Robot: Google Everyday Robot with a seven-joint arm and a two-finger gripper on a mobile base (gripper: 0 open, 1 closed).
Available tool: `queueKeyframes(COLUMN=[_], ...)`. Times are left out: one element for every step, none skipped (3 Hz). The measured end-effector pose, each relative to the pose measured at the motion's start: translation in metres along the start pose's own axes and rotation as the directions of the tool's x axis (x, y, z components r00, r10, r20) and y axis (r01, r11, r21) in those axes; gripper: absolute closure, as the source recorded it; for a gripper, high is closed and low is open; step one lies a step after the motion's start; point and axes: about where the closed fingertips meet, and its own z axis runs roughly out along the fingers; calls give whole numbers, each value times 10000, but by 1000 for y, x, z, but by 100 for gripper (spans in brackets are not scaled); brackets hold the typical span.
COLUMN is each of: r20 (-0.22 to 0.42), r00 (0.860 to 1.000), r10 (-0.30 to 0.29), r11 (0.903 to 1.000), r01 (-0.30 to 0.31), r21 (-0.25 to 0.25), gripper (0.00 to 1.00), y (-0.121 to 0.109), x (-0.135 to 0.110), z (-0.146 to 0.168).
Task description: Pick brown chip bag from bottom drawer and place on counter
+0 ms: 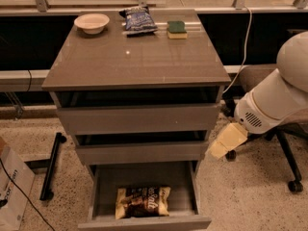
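Observation:
The brown chip bag (143, 201) lies flat in the open bottom drawer (144, 222), near its front. The drawer is pulled out from the cabinet's base. The counter (134, 57) is the glossy grey-brown top of the cabinet. My gripper (225, 141) is a cream-coloured piece at the end of the white arm (279, 100). It hangs just right of the cabinet, level with the middle drawer (142, 152), above and to the right of the bag. It holds nothing that I can see.
On the counter's back edge stand a white bowl (91, 22), a blue chip bag (138, 20) and a green-yellow sponge (176, 29). An office chair base (288, 177) stands right of the cabinet. A cardboard box (12, 191) and a black bar (50, 170) lie at the left.

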Motion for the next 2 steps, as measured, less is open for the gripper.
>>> queueKeyframes(r20=[72,230], r00=[9990,9908], r10=[445,1331], r11=[9990,9910], r01=[-444,-1328], r21=[-77,-166], gripper=[0,0], y=[-1,-3], x=[-7,-12], z=[34,80])
